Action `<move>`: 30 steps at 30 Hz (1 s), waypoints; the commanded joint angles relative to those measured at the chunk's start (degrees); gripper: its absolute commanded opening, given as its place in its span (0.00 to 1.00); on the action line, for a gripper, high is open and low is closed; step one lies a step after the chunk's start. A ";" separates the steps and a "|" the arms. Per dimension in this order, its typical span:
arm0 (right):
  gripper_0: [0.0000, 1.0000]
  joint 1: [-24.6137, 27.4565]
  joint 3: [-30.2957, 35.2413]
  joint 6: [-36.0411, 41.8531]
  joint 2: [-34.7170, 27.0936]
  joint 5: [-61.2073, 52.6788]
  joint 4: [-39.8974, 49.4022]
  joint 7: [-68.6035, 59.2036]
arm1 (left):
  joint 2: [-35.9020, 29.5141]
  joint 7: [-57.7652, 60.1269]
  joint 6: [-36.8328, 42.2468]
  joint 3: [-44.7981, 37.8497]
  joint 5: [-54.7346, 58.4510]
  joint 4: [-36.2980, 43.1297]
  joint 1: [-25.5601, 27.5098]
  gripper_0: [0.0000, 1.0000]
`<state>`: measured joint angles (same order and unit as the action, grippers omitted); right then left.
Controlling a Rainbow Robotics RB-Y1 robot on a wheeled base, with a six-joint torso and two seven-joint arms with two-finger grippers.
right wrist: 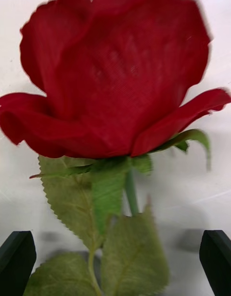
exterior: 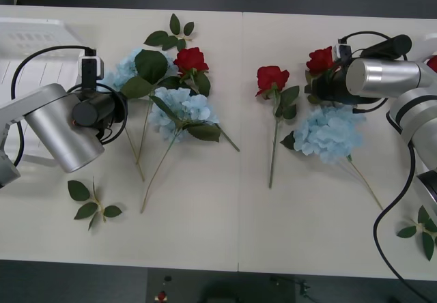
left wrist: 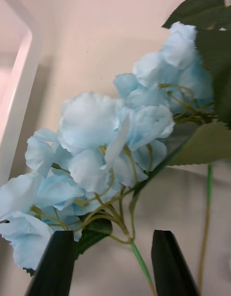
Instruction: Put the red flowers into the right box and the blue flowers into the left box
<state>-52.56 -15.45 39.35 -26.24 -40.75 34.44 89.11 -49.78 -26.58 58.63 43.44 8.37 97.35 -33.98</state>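
Three red flowers lie on the white table: one [exterior: 191, 59] at the left cluster, one [exterior: 272, 78] in the middle and one [exterior: 319, 61] at the right. My right gripper [right wrist: 118, 234] is open right in front of that last rose's bloom, its black fingers [right wrist: 17, 257] wide on either side of the stem. Blue flowers lie at the left [exterior: 125, 67], beside it [exterior: 181, 108] and at the right [exterior: 331, 131]. My left gripper [left wrist: 113, 240] is open, straddling the stem under the leftmost hydrangea [left wrist: 106, 132]. The left box [exterior: 34, 37] stands at the far left, and a rim of the right box [exterior: 429, 40] shows at the far right.
Bloomless leaf sprigs lie at the front left [exterior: 92, 204], front right [exterior: 423, 231] and back [exterior: 171, 33]. The long stems of the left cluster cross one another. A bit of red [exterior: 432, 63] shows at the right edge. The front middle of the table is bare.
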 commanded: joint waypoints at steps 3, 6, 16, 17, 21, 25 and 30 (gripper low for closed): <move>0.00 -2.11 0.60 -1.03 0.58 0.32 -0.16 -6.14 | 3.81 1.27 -5.54 -1.70 -1.42 -8.41 0.67 1.00; 0.00 -2.11 0.60 -1.03 0.58 0.59 -0.16 -6.22 | 5.04 1.27 -6.42 -2.14 -1.86 -10.43 0.67 1.00; 0.00 -2.11 0.60 -1.03 0.67 0.59 -0.16 -6.31 | 7.50 1.09 -8.36 -2.14 -1.69 -14.47 0.67 1.00; 0.00 -2.11 0.60 -1.03 0.58 0.59 -0.16 -6.31 | 7.94 1.01 -8.97 -2.14 -1.78 -15.35 0.67 1.00; 0.00 -2.81 0.60 -0.24 -0.12 0.59 -0.16 -5.70 | 9.43 0.65 -11.78 -2.14 -1.86 -19.31 0.23 0.77; 0.00 -5.71 0.60 6.62 -3.82 0.50 1.51 -5.26 | 10.14 0.21 -13.10 -2.14 -2.30 -20.89 0.23 0.01; 0.00 -7.21 0.42 15.49 -12.08 0.23 8.19 -4.99 | 10.23 -0.14 -13.10 -2.05 -1.95 -20.10 0.32 0.00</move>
<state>-57.34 -15.43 53.01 -32.26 -40.61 36.99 83.58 -39.09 -26.56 45.86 41.73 6.78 75.84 -33.96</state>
